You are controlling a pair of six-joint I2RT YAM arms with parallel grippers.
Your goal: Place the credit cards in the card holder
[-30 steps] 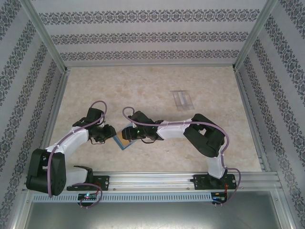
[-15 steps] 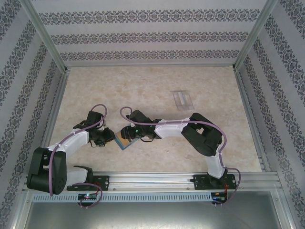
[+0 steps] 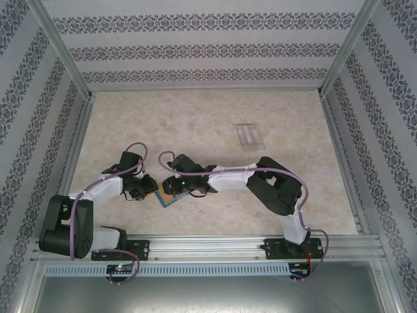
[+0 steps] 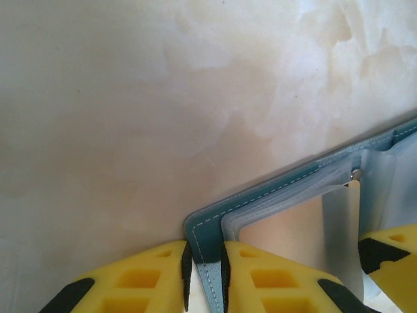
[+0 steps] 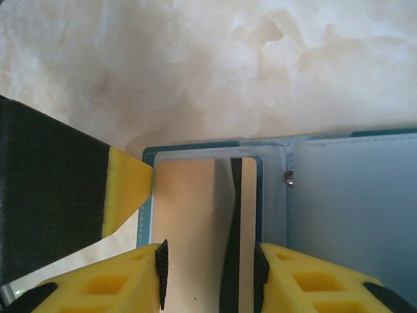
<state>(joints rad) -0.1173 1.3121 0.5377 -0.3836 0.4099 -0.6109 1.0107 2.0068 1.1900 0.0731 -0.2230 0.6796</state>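
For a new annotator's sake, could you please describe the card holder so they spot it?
On the marbled table, look near the front edge, left of centre. The card holder is open there, its cover pinched by the left end effector. It is teal with white stitching, unlike the clear stand farther back.

Credit card in card holder at table's near left; stand behind-right.

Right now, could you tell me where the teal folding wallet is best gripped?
Grip the teal folding wallet by its thin stitched cover edge at the corner, coming from the side away from the clear pockets. The left tool pinches it there, which leaves their openings free; the pale plastic credit card already lies in one pocket.
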